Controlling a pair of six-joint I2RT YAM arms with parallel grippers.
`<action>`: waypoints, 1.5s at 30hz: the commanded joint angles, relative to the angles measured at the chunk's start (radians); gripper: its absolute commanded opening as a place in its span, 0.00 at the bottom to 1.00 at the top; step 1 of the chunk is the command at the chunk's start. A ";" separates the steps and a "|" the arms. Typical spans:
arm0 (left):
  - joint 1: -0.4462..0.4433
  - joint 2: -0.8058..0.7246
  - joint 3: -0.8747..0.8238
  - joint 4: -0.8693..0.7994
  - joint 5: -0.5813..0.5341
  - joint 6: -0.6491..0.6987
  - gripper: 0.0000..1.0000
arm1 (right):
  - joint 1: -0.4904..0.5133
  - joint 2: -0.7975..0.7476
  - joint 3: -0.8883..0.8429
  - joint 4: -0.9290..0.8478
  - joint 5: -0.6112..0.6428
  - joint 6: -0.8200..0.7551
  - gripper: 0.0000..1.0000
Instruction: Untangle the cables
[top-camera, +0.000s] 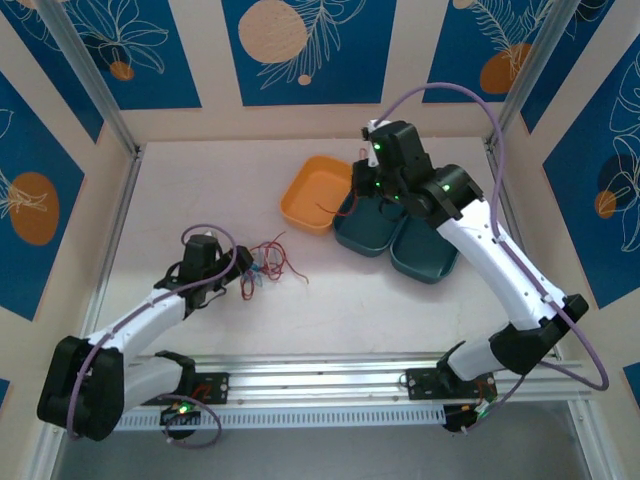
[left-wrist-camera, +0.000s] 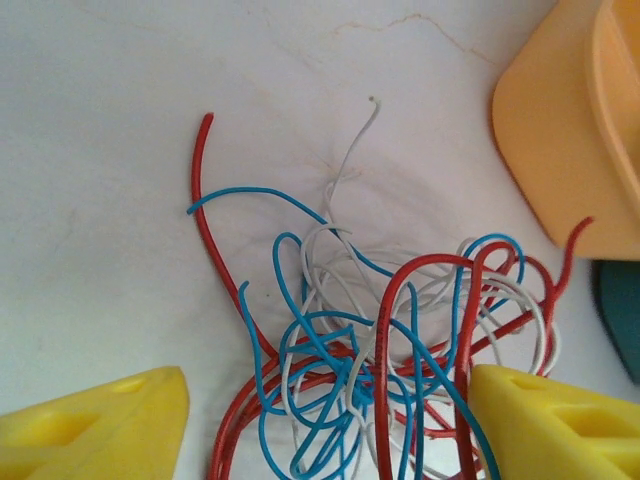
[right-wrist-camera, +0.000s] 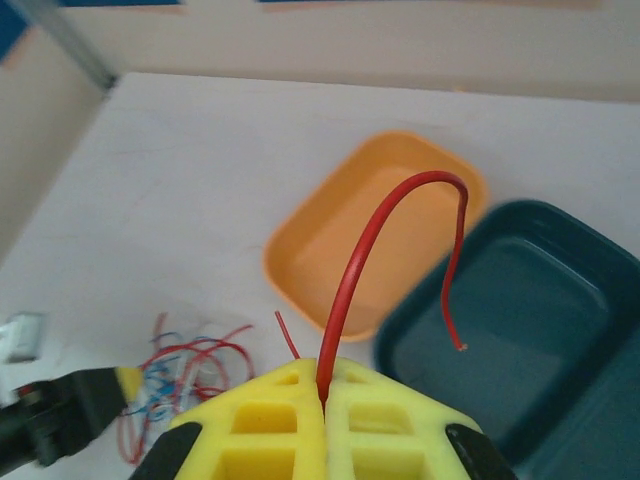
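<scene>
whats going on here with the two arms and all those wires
The right gripper is shut on a single red cable, holding it up by the orange tray and a teal tray. The left gripper sits open over the tangle of red, blue and white cables on the table, gripping nothing. Most of the untangling is not yet done.

Table (top-camera: 200, 180): pale, matt top, faint hairline marks on the surface.
Orange tray (top-camera: 312, 178): shallow, rounded corners, at 12 o'clock from table centre.
First teal tray (top-camera: 360, 237): against the orange tray's 4 o'clock side.
Second teal tray (top-camera: 420, 257): abutting the first at its 3 o'clock side.
Wall panels (top-camera: 130, 50): blue, with leaf and orange-disc print, along the far side.
Rail (top-camera: 330, 375): aluminium, at 6 o'clock.
</scene>
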 joint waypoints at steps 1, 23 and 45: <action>0.010 -0.037 0.033 -0.041 -0.012 -0.002 0.80 | -0.079 -0.078 -0.058 -0.056 0.066 0.065 0.00; 0.010 -0.057 0.078 -0.077 0.000 0.008 1.00 | -0.545 -0.278 -0.445 0.025 0.009 -0.020 0.00; 0.011 -0.068 0.062 -0.077 -0.002 0.014 1.00 | -0.554 -0.038 -0.566 0.108 -0.097 -0.034 0.00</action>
